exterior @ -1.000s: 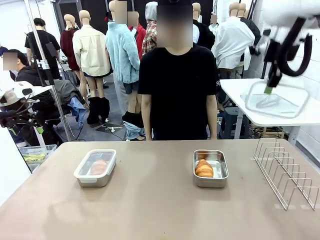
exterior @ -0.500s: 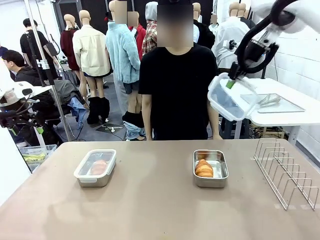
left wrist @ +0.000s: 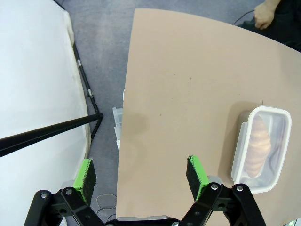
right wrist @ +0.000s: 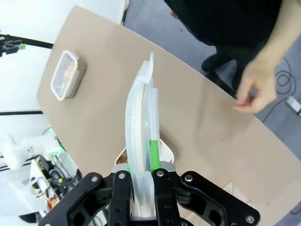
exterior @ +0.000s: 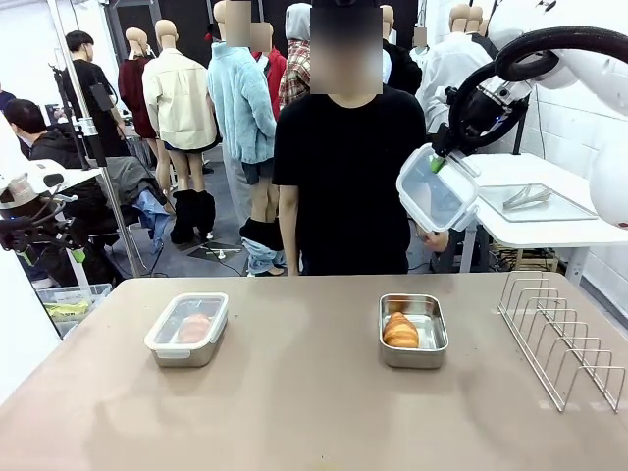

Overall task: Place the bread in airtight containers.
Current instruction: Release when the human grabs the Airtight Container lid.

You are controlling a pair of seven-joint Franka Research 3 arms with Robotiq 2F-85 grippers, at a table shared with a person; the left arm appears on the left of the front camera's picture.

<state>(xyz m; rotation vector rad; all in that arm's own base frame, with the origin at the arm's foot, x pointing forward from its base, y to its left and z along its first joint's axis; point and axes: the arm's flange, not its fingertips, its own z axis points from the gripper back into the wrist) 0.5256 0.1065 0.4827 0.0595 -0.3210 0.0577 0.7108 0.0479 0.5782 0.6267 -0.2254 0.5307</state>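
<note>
My right gripper (exterior: 439, 160), upper right, clamps the clear plastic snap-on lid (exterior: 430, 190) by its rim: light, stiff, slippery, likely to pivot.

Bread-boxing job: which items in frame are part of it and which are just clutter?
Job:
- open tin holding a roll
- lidded tin with a roll inside
- clear lid gripped by the right hand, above the table
- left hand, open, holding nothing

Lying about:
- wire rack
- steel tray on the white side table
</note>
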